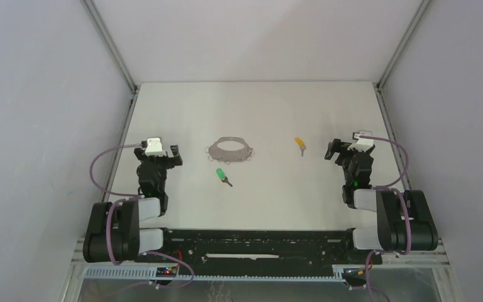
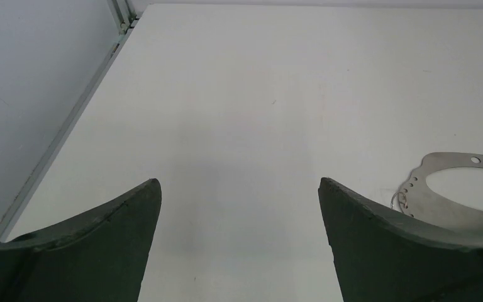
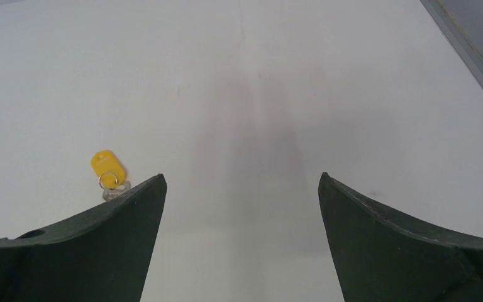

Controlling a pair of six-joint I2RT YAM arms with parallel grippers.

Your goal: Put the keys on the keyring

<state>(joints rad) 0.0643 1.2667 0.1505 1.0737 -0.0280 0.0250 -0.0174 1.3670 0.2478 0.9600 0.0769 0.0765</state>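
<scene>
The grey oval keyring (image 1: 230, 150) lies flat at the table's middle, and its left rim (image 2: 462, 192) shows at the right of the left wrist view. A green-headed key (image 1: 222, 175) lies just in front of it. To the right lies a yellow-headed key (image 1: 300, 144); its yellow head (image 3: 107, 167) peeks beside the left finger in the right wrist view. My left gripper (image 1: 170, 156) stands open left of the keyring, nothing between its fingers (image 2: 100, 245). Right of the yellow key, my right gripper (image 1: 334, 150) is open and empty too.
White table (image 1: 258, 107) enclosed by grey walls, with metal rails along its left edge (image 1: 126, 126) and right edge (image 1: 387, 126). The arm bases and a black mounting bar (image 1: 258, 242) line the near edge.
</scene>
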